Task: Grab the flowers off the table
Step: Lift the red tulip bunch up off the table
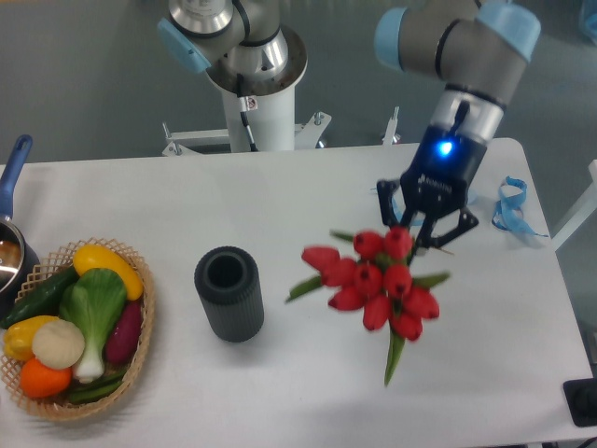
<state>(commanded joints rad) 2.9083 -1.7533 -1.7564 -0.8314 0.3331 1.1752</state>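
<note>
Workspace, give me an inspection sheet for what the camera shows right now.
Surface: white table, matte.
Job's things: flowers, red tulips, held above the table, blooms hanging below the gripper.
Clutter: dark ribbed cylinder upright at centre; basket of vegetables at left; pot with a blue handle at the left edge; blue ribbon scraps at right.
Grippers: gripper shut on the stems.
Cables: black cable down the white pedestal.
Surroundings: grey floor behind; dark object at lower right.
</note>
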